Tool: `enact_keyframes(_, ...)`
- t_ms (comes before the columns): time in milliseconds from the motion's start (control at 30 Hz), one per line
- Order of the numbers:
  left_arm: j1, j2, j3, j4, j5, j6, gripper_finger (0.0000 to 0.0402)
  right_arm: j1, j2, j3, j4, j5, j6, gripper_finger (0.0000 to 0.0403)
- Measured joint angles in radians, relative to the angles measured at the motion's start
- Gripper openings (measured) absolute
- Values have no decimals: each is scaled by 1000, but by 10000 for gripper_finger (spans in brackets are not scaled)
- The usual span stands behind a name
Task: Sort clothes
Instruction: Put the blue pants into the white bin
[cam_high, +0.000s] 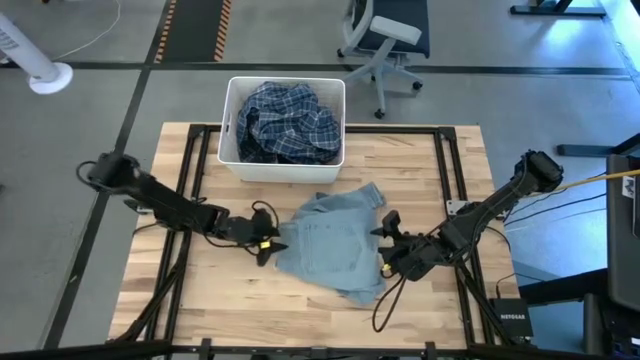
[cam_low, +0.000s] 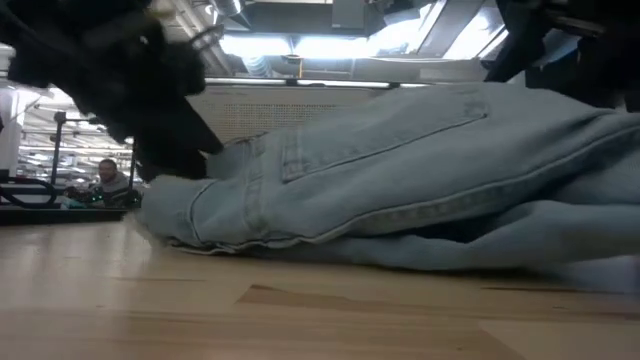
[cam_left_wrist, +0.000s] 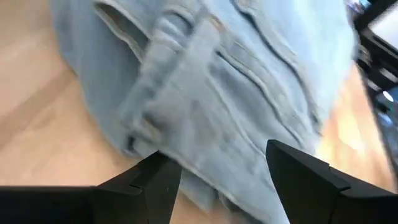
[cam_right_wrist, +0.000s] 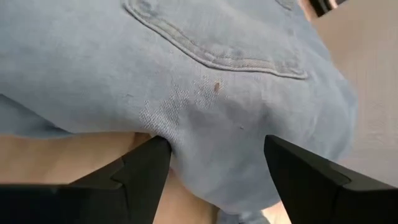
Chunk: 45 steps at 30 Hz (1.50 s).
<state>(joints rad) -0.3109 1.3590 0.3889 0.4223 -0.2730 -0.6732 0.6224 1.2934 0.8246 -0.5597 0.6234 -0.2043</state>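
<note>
The light blue denim piece (cam_high: 335, 243) lies crumpled mid-tabletop (cam_high: 430, 165), at 6 o'clock from the white bin (cam_high: 232, 125) holding the plaid shirt (cam_high: 288, 122). The left end effector (cam_high: 268, 247) sits at the denim's 9 o'clock edge, fingers spread, released. The right end effector (cam_high: 384, 250) sits at its 3 o'clock edge, likewise spread and gripping nothing.
</note>
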Motion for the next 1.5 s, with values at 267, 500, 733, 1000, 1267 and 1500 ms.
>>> enact_keyframes(267,-51,-224,0,-91,2,68,226,-1,0,0,-101,69,19,275)
enact_keyframes(500,-116,-223,0,0,-20,158,226,14,-1,-10,-309,90,273,275)
enact_keyframes(733,-134,-101,0,51,-106,153,226,19,-1,-196,-85,-11,381,275)
enact_keyframes(1000,-89,57,0,151,-150,161,226,4,-1,-447,462,-66,356,275)
enact_keyframes(1267,-79,213,29,385,-164,304,226,-81,0,-579,820,-110,282,275)
enact_keyframes(1500,-42,374,91,373,-163,203,226,-152,19,-578,946,-157,184,275)
